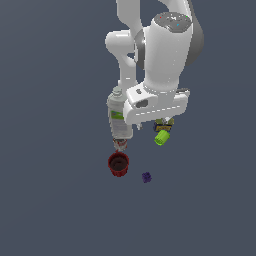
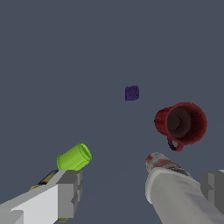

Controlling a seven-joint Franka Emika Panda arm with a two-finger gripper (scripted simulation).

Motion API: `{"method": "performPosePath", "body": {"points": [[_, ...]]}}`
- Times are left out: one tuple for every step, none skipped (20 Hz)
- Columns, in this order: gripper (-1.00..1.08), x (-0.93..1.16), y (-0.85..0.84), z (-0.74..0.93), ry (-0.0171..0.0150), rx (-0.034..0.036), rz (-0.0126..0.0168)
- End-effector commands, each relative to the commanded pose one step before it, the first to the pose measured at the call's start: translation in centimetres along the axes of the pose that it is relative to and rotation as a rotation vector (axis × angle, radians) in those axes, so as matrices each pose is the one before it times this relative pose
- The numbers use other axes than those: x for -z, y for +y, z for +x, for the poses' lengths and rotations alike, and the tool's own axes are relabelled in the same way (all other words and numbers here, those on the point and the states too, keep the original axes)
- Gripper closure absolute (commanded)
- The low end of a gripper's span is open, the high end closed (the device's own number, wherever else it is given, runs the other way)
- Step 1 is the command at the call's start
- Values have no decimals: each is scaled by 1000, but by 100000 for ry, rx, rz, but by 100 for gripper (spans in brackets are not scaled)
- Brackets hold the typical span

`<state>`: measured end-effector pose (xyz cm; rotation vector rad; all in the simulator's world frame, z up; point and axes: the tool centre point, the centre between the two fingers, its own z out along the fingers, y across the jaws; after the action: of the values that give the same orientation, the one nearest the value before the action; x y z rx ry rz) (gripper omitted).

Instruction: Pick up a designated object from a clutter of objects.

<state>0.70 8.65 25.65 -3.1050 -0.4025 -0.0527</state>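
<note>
The lime-green cup (image 1: 162, 136) (image 2: 74, 157) lies on its side on the grey floor. Just behind it sits the olive-yellow can (image 1: 164, 124), mostly hidden by the arm's white hand (image 1: 156, 106). My gripper (image 2: 142, 188) is open and holds nothing. One finger (image 2: 68, 192) hangs over the can right beside the green cup. The other finger (image 2: 214, 186) shows beyond the long white bottle (image 1: 118, 120) (image 2: 175, 192), whose base end shows between the fingers. How high the fingers are above these things is unclear.
A dark red cup (image 1: 118, 164) (image 2: 181, 124) with a handle stands upright just past the bottle's base end. A tiny purple piece (image 1: 146, 177) (image 2: 132, 92) lies apart from the rest. Plain grey floor surrounds the cluster.
</note>
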Motion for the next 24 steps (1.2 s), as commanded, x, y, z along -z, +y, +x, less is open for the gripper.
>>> {"method": "performPosePath", "body": {"points": [[-92, -2386, -1394, -417, -635, 7620, -606], [-92, -1048, -656, -179, -253, 3473, -221], [-92, -1085, -707, -194, -256, 3667, -190], [-92, -1078, -733, -200, -248, 3719, -149], [-92, -1061, -753, -204, -235, 3739, -105], [-92, -1042, -773, -205, -221, 3750, -61], [-92, -985, -762, -197, -197, 3620, -17], [-92, -917, -738, -186, -172, 3439, 22], [-92, -852, -712, -174, -148, 3253, 54], [-92, -788, -682, -161, -125, 3065, 80], [-92, -726, -650, -148, -105, 2875, 101], [-92, -667, -616, -135, -86, 2683, 117], [-92, -609, -579, -123, -69, 2488, 127], [-92, -553, -540, -110, -54, 2293, 133], [-92, -499, -499, -98, -41, 2095, 135], [-92, -447, -457, -87, -30, 1899, 134], [-92, -396, -412, -76, -21, 1699, 128], [-92, -346, -367, -65, -14, 1502, 120], [-92, -298, -321, -55, -9, 1302, 110], [-92, -250, -272, -46, -5, 1101, 96], [-92, -203, -224, -36, -2, 902, 82], [-92, -157, -175, -28, 0, 701, 65], [-92, -112, -125, -20, 0, 500, 47], [-92, -67, -75, -12, 0, 300, 29]]}}
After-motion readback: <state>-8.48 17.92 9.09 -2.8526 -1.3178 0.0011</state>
